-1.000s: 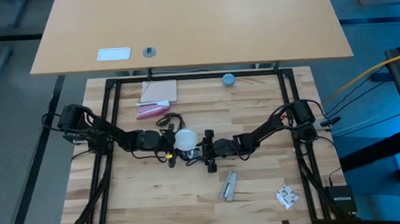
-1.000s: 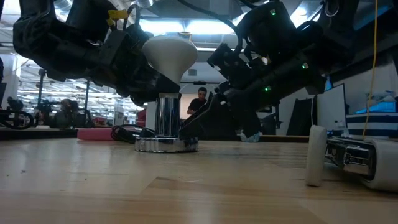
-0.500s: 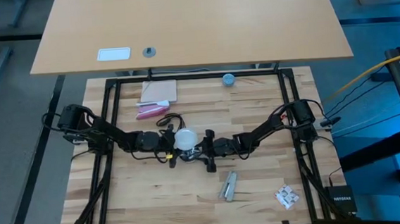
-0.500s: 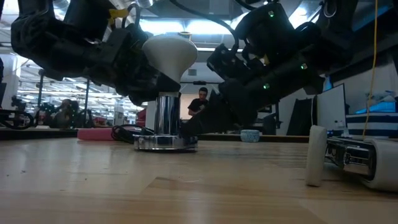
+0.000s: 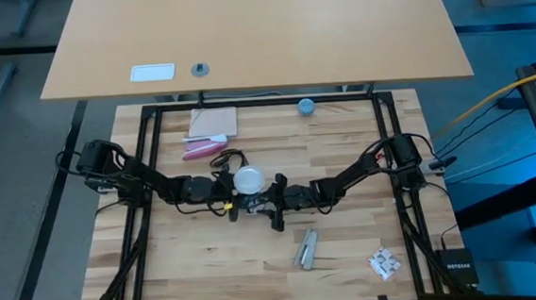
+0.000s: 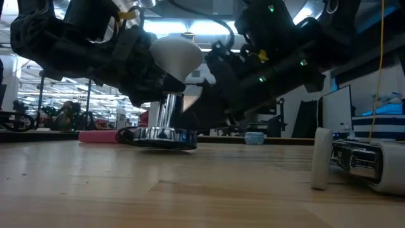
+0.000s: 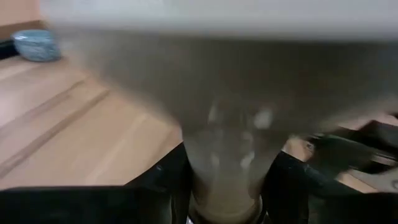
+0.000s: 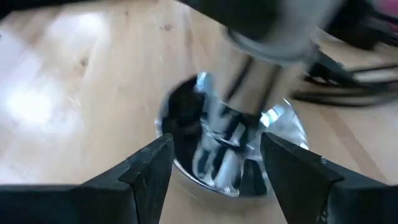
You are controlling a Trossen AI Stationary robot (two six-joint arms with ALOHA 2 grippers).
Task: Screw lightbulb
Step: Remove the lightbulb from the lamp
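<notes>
The small white frosted globe lightbulb is seated on the shiny chrome socket stem with its round base — tilted, one base edge lifted. It is clamped at the neck by the left gripper. The base is straddled by the right gripper, fingers spread wide. Screwing appears under way — tightening remains.

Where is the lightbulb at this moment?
In the high view, the lightbulb is near the table's centre, between both arms, held at its neck by the left pincer above a shiny metal base.
</notes>
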